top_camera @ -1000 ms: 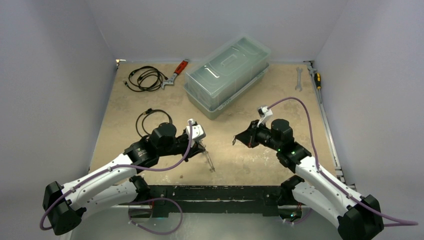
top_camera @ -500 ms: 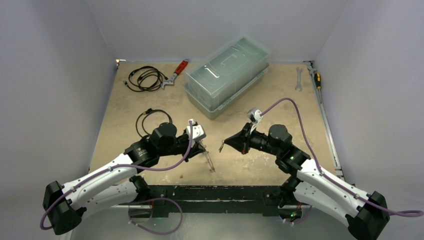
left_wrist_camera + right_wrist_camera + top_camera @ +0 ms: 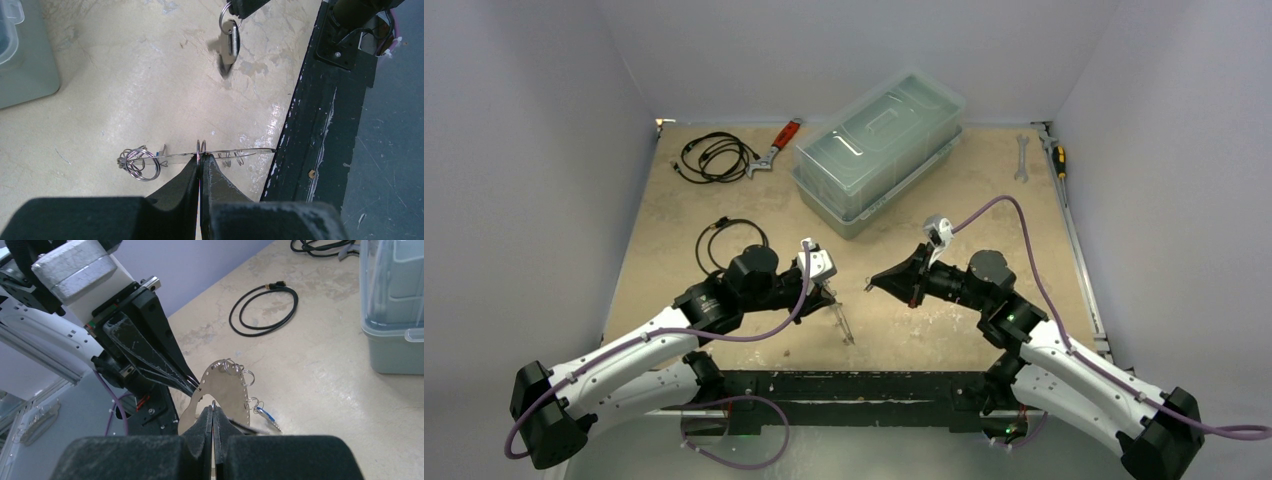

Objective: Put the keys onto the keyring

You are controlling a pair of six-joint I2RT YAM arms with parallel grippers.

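change: right gripper [image 3: 870,284], clamped on a key's ring, has slid left toward frame centre | left gripper [image 3: 200,161] stays clamped on keyring [image 3: 225,387] | meaning: threading looks close

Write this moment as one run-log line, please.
left gripper: shut on thin silver keyring hoop | right gripper: shut on small grey key's ring | key, hoop: apart | threading: not yet done
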